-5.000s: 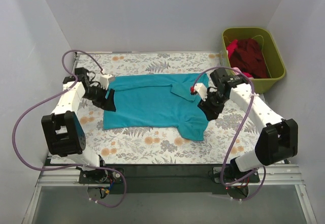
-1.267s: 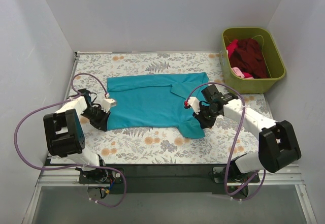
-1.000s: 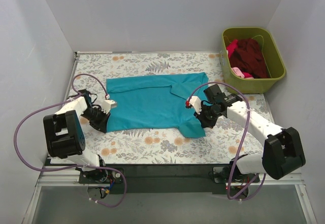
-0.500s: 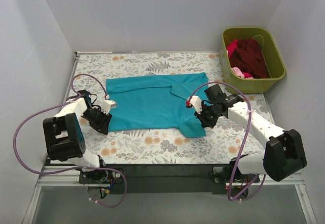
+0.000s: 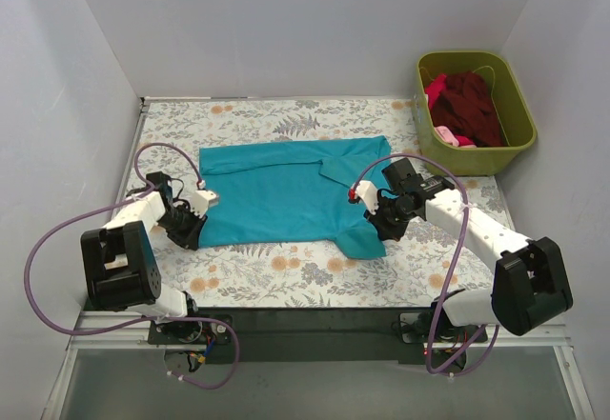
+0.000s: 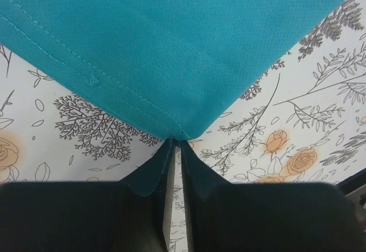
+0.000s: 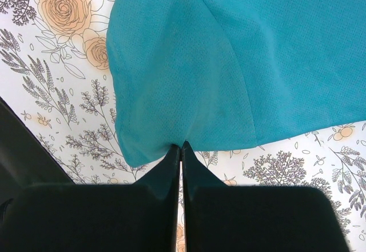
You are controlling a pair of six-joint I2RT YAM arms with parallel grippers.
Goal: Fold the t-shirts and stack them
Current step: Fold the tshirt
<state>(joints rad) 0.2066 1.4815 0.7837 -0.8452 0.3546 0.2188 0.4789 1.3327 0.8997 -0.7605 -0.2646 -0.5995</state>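
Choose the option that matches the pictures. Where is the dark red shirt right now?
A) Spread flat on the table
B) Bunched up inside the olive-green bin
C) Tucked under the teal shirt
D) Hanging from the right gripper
B: the dark red shirt lies heaped inside the olive-green bin at the far right, and only the teal shirt is spread on the table.

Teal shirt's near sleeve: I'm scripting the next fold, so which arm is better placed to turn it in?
Right. The right gripper is shut on the near sleeve of the teal shirt; the left gripper pinches the hem corner at the other end.
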